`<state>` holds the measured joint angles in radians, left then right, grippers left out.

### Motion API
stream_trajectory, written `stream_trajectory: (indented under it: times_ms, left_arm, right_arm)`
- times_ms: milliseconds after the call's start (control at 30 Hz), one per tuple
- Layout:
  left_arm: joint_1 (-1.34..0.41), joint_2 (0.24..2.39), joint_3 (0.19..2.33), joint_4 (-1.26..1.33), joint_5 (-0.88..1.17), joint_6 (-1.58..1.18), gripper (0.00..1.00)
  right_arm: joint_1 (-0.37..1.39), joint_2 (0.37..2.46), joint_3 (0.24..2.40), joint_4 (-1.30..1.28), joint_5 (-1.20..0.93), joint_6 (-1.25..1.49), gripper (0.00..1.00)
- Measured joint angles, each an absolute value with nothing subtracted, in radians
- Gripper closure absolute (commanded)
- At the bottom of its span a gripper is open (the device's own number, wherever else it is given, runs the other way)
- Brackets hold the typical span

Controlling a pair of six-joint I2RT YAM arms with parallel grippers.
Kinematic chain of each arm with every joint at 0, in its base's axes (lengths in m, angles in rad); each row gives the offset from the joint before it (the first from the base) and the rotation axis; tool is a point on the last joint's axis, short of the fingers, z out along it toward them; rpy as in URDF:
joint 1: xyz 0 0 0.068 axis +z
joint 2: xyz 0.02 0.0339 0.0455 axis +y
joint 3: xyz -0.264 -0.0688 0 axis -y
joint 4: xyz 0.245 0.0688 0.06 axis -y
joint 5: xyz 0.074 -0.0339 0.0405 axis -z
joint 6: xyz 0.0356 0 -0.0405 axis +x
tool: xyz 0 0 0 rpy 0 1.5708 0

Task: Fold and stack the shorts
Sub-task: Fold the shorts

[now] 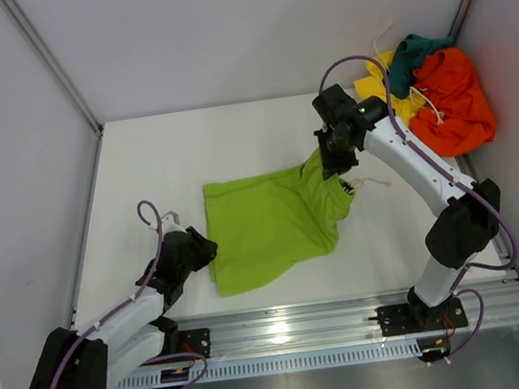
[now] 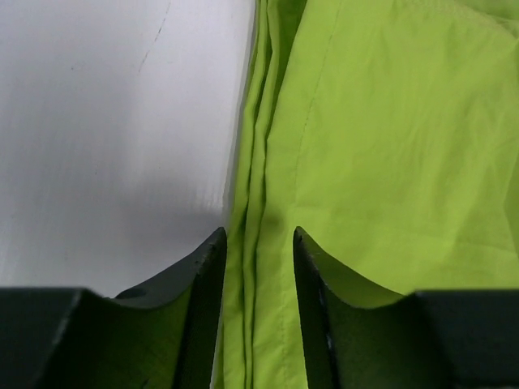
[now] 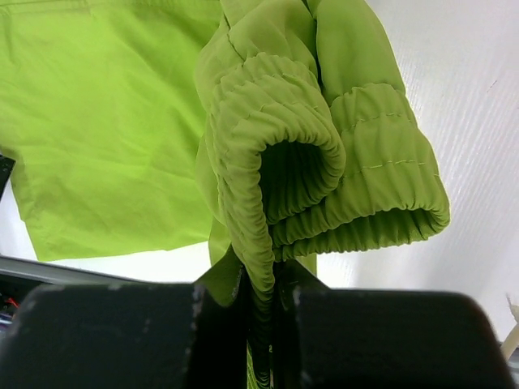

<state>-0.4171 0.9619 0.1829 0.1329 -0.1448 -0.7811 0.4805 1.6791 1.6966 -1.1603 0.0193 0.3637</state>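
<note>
The lime green shorts (image 1: 268,222) lie spread on the white table. My right gripper (image 1: 335,160) is shut on their elastic waistband (image 3: 276,162) and lifts that right end off the table. My left gripper (image 1: 200,251) is open at the shorts' left edge; in the left wrist view its jaws straddle the layered hem (image 2: 258,243). The orange shorts (image 1: 454,99), the yellow shorts (image 1: 390,89) and the dark teal shorts (image 1: 411,57) lie heaped at the back right with white drawstrings.
A metal rail (image 1: 353,312) runs along the near edge of the table. White walls close in the left, back and right sides. The heap of shorts sits just behind the right arm.
</note>
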Motion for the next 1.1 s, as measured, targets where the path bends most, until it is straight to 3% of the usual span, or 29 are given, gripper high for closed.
stream_trajectory:
  times_ms: [267, 600, 1100]
  left_arm:
    - [-0.408, 1.151, 0.183, 0.346, -0.092, -0.801, 0.80]
    - [-0.409, 1.399, 0.185, 0.680, 0.010, -0.857, 0.86]
    - [-0.498, 1.324, 0.184, 0.581, -0.051, -0.843, 0.88]
  right_arm:
    - [0.455, 1.712, 1.730, -1.193, 0.070, 0.361, 1.00]
    - [0.439, 1.802, 1.842, -1.263, 0.136, 0.358, 1.00]
    - [0.663, 2.051, 2.194, -1.344, 0.274, 0.482, 1.00]
